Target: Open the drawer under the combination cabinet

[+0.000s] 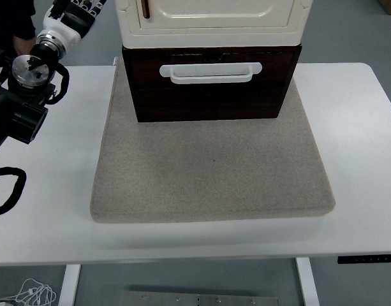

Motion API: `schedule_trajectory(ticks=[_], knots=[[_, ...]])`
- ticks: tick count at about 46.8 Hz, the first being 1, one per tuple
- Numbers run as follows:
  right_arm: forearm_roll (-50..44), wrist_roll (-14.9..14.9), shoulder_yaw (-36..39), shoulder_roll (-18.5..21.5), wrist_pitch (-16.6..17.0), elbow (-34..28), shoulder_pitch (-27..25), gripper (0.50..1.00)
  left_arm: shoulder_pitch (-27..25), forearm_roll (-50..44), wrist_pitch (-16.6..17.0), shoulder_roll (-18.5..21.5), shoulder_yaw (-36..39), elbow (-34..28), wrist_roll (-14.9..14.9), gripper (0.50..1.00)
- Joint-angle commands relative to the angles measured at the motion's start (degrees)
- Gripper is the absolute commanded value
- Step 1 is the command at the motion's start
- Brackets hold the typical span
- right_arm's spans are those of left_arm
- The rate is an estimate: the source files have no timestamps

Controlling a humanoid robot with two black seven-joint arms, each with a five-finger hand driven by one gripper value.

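Item: dark brown drawer (211, 86) with 1 white handle (210, 72), closed, under the cream cabinet (211, 16), at the table's (361, 146) far edge, centre, on a grey mat (211, 169). Left hand (77, 9) raised near the far-left corner, beside the cabinet, touching nothing; fingers open. Risk: pulling could drag the whole unit forward across the mat. No legible labels.
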Motion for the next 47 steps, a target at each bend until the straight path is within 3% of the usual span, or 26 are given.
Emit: schedule_trajectory(ticks=[1,11,30,47], knots=[[0.0,0.0,0.0,0.0,0.0,0.0,0.0,0.926,0.0,0.0,0.0,0.0,0.0,0.0,0.0,1.0],[0.0,0.0,0.0,0.0,0.0,0.0,0.0,0.926,-0.1,-0.1,0.0,0.2,0.0,0.1,0.0,1.0],[0.0,0.0,0.0,0.0,0.0,0.0,0.1,0.926,-1.5,-0.3,-1.8,5.0,-0.6,0.4,0.0,1.0],[0.0,0.0,0.0,0.0,0.0,0.0,0.0,0.926,-10.0,1.2,-2.0,10.8,0.0,0.2,0.0,1.0]])
